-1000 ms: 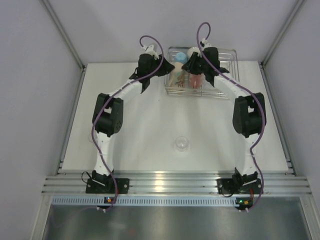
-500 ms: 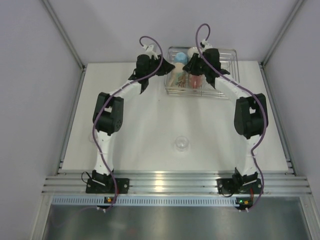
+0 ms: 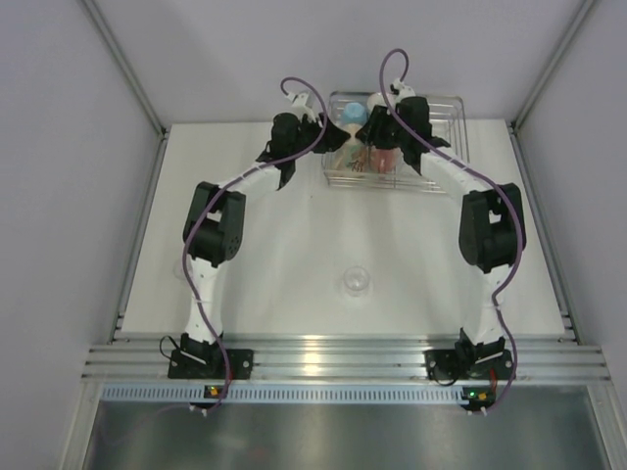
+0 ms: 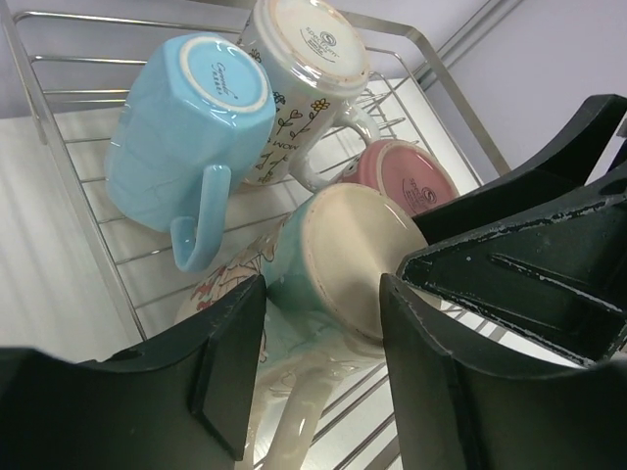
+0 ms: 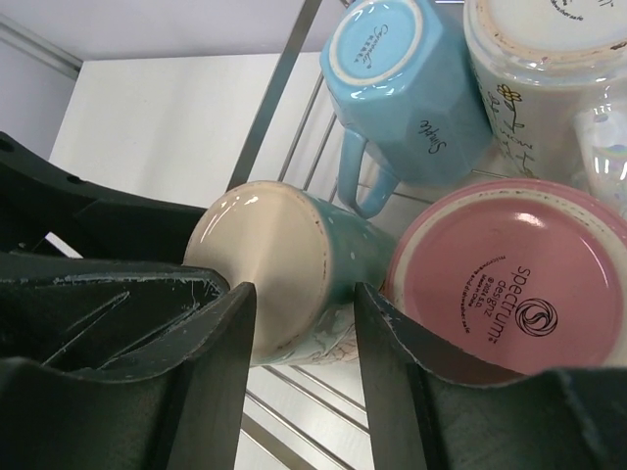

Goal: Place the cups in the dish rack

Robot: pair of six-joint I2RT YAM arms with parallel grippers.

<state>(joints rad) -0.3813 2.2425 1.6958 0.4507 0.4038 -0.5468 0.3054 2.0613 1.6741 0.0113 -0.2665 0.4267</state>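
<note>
Two arms: both reach over the desk (image 3: 294, 245) to the dish rack (image 3: 449, 127) at its far edge, left arm at the rack's left end, right arm over its middle.
Left end effector (image 4: 318, 377): fingers spread wide apart, gripping nothing. In the left wrist view the pale base of a teal floral mug (image 4: 338, 259) shows in the gap just beyond the fingertips; I cannot tell whether either finger touches it.
Right end effector (image 5: 299, 362): fingers also spread apart and gripping nothing. The same teal mug's base sits partly in the gap between them, close to the left end effector's black body.
Dish rack: a silver wire basket holding four cups, all with their bases turned up toward the cameras.
Light blue cup (image 4: 181, 122): faceted, tilted on its side at the rack's left end, handle pointing down toward the wires.
Cream floral mug (image 4: 299, 88): just beside the blue cup and seemingly touching it, base up, small flower drawings on its wall.
Pink cup (image 5: 500, 284): upside down, printed lettering on its round base, right next to the teal mug.
Teal floral mug: tilted, leaning among the other three near the rack's front.
Clear glass (image 3: 355, 281): stands alone on the desk, well apart from the rack, between the two arms.
</note>
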